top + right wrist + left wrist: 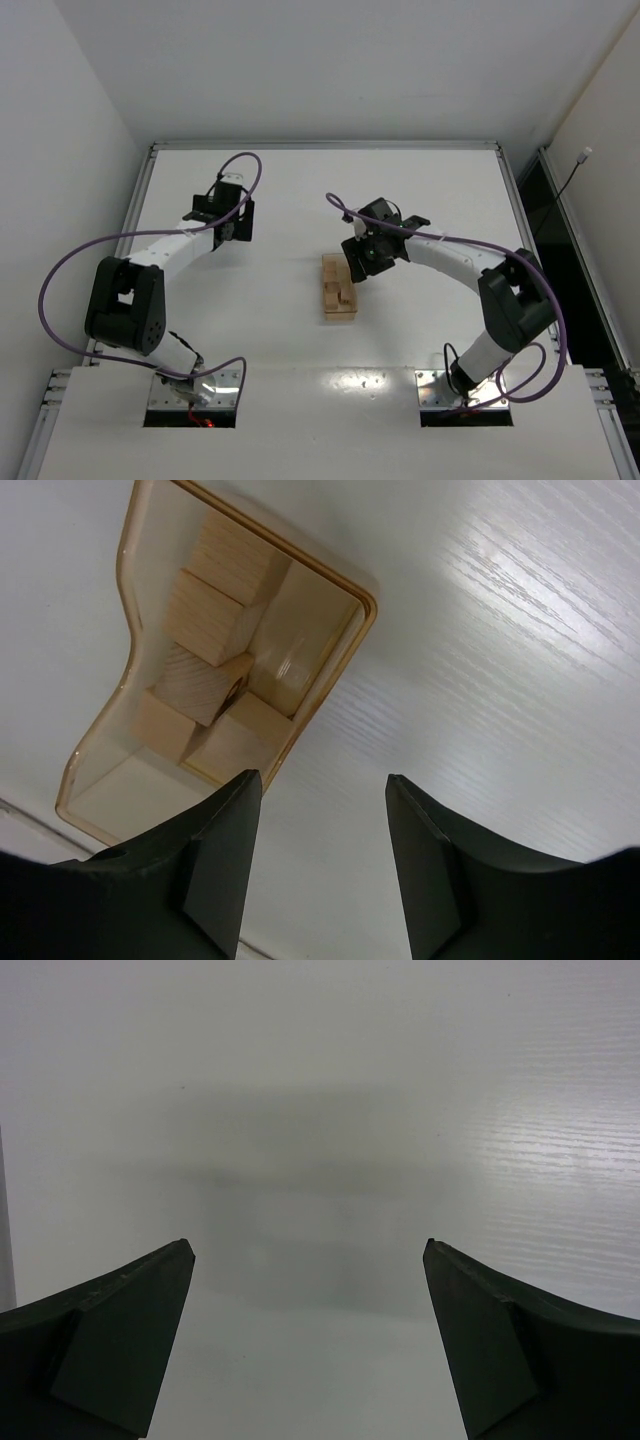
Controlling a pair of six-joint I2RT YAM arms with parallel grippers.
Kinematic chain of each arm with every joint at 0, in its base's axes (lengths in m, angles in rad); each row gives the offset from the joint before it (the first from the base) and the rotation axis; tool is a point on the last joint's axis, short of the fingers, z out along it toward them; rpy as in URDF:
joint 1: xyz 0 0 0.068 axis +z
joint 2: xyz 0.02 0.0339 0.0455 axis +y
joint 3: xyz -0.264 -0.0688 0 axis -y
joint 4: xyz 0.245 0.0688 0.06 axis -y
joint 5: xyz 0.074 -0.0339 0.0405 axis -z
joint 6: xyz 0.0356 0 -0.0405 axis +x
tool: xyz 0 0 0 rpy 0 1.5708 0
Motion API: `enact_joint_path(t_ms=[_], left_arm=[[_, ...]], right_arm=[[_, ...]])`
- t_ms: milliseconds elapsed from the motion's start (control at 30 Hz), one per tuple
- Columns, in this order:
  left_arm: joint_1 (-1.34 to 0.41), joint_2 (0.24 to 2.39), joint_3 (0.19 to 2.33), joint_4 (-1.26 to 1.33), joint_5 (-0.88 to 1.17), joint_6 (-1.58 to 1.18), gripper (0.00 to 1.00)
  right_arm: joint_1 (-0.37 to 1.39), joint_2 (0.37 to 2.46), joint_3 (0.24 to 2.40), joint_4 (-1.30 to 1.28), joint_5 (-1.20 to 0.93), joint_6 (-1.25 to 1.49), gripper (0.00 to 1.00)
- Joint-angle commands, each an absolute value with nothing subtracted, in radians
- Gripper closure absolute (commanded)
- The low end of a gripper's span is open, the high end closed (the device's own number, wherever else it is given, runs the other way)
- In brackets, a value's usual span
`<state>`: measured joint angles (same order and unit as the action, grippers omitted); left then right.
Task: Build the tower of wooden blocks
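The right gripper (320, 780) is hovering with its two dark fingers spread apart and gripping nothing, so the first pick is only being lined up. The small pale tan wooden cubes (208, 620) are lying clustered inside a shallow clear plastic tray with a raised rim (366, 608), just ahead of the left finger and off to its left. No column appears to be standing. The next move is calling for the fingers to shift left over the tray, straddle one cube and close without jostling its neighbours. The left gripper (308, 1245) is hanging wide open over the white table (320, 1080).
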<state>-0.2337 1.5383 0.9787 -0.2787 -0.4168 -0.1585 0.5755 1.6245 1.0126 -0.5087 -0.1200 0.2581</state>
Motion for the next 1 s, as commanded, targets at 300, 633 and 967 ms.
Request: enact_joint_path(t_ms=[300, 633, 967], left_arm=[[-0.227, 1.574, 1.012, -0.255, -0.442, -0.167, 0.01], [-0.227, 1.592, 1.003, -0.255, -0.462, -0.167, 0.01], [-0.227, 1.623, 1.025, -0.255, -0.471, -0.167, 0.01]], right_arm=[[0.575, 1.678, 1.066, -0.485, -0.189, 0.285, 0.62], [0.575, 1.755, 1.123, -0.506, -0.198, 0.285, 0.64], [0.575, 1.836, 1.158, -0.534, -0.127, 0.295, 0.76]])
